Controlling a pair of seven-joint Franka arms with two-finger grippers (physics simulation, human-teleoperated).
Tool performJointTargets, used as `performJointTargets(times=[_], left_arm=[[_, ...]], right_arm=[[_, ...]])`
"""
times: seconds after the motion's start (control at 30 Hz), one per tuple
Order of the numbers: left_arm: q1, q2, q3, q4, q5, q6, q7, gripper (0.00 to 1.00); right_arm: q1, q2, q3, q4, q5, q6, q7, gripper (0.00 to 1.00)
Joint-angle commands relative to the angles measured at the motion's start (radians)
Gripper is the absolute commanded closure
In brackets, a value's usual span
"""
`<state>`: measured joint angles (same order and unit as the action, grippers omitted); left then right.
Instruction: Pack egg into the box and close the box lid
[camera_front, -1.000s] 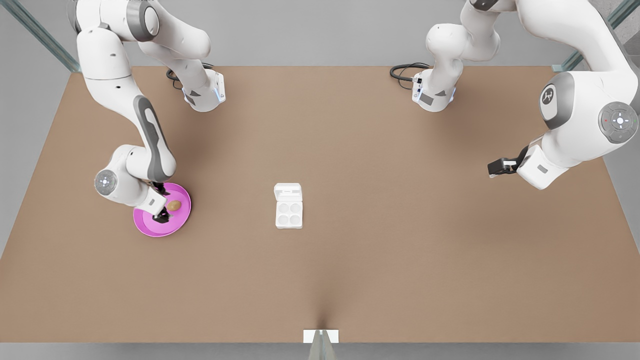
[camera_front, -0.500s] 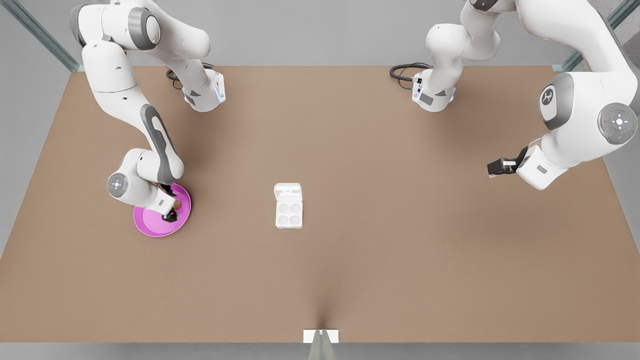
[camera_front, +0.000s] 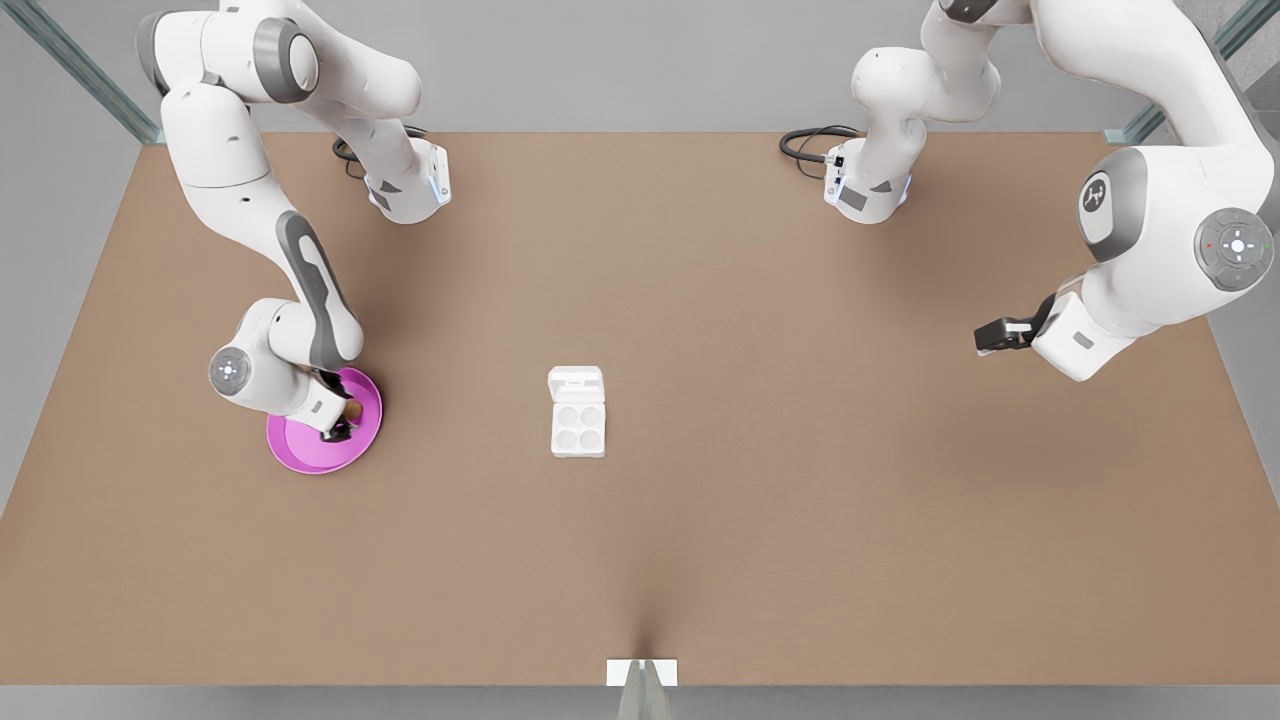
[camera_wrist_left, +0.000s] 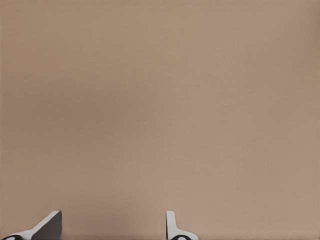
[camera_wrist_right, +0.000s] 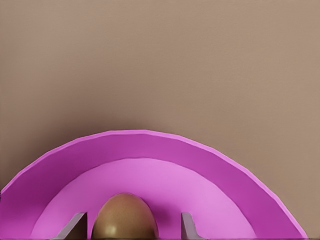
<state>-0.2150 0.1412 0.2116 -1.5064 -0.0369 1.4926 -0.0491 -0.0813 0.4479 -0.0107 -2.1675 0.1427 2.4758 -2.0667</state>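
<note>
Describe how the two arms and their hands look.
Both arms are glossy white with grey joint bands and round grey end caps. Black cables loop at each base. The right hand and left hand are dark; the wrist views show grey fingers.

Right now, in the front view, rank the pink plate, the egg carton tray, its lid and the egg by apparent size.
1. Pink plate, largest.
2. Box tray and box lid: tray looks slightly larger, but close.
3. Egg, smallest, mostly hidden by the right gripper; its jaws straddle the egg.

right gripper (camera_front: 341, 421) low over pink plate (camera_front: 300, 452) | box (camera_front: 578, 427) open, apparently empty
</note>
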Motion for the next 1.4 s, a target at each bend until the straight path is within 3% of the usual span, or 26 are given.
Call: performJointTargets(times=[0.0,0.17,0.4,1.37], left_arm=[[0.0,0.0,0.0,0.0,0.0,0.0,0.0,0.0],[0.0,0.005,0.0,0.0,0.0,0.002,0.002,0.0],[0.0,0.005,0.0,0.0,0.0,0.002,0.002,0.0],[0.0,0.014,0.002,0.0,0.0,0.003,0.006,0.0]], right_arm=[[-0.002,0.0,0.0,0.0,0.0,0.0,0.0,0.28],[0.003,0.006,0.002,-0.005,0.0,0.005,0.0,0.29],[0.002,0.006,0.002,-0.002,0.0,0.005,0.0,0.41],[-0.014,0.012,0.002,0.009,0.0,0.003,-0.001,0.45]])
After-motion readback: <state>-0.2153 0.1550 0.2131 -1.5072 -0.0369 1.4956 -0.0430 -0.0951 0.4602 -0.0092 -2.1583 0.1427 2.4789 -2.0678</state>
